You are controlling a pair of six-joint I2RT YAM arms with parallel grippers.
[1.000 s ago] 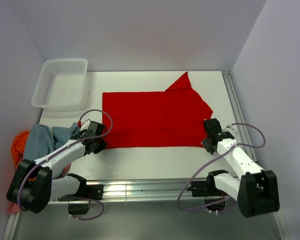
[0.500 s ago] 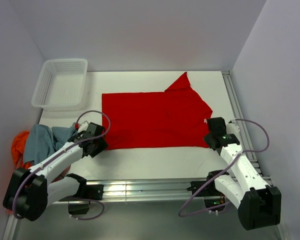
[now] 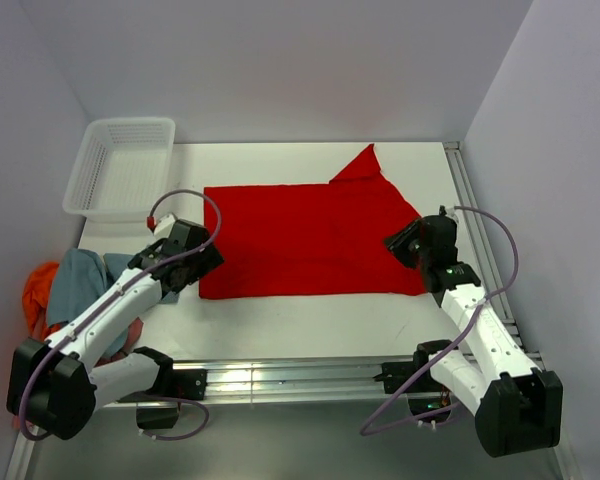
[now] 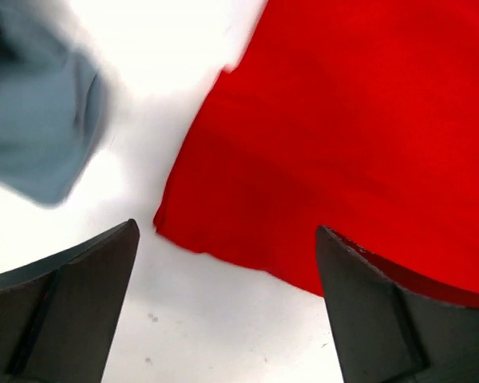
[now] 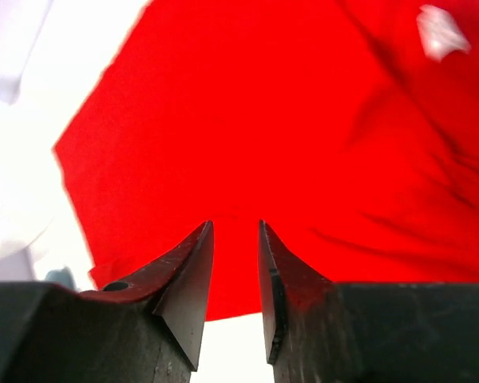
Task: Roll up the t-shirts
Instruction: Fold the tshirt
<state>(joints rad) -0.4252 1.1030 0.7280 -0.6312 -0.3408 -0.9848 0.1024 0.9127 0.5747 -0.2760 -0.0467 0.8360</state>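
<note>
A bright red t-shirt [image 3: 305, 235] lies folded flat in the middle of the table, one sleeve pointing to the far side. My left gripper [image 3: 195, 262] hovers at its near-left corner, jaws wide open and empty; in the left wrist view the gripper [image 4: 225, 227] frames that corner of the red cloth [image 4: 359, 128]. My right gripper [image 3: 405, 243] hangs over the shirt's right edge. In the right wrist view the gripper [image 5: 234, 225] shows a narrow gap with nothing in it, above the red cloth [image 5: 247, 120] and its white label [image 5: 441, 32]. A grey-blue t-shirt [image 3: 75, 285] and an orange one [image 3: 38, 290] lie crumpled at the left.
A white perforated basket [image 3: 120, 165] stands at the far left corner. A metal rail [image 3: 475, 210] runs along the table's right edge. The grey-blue cloth [image 4: 40, 120] lies close to the left of my left gripper.
Both grippers were shut at the red shirt's near corners and have let go. The left one opened wide and rose; the right one opened a little and swung up over the shirt's right edge.
</note>
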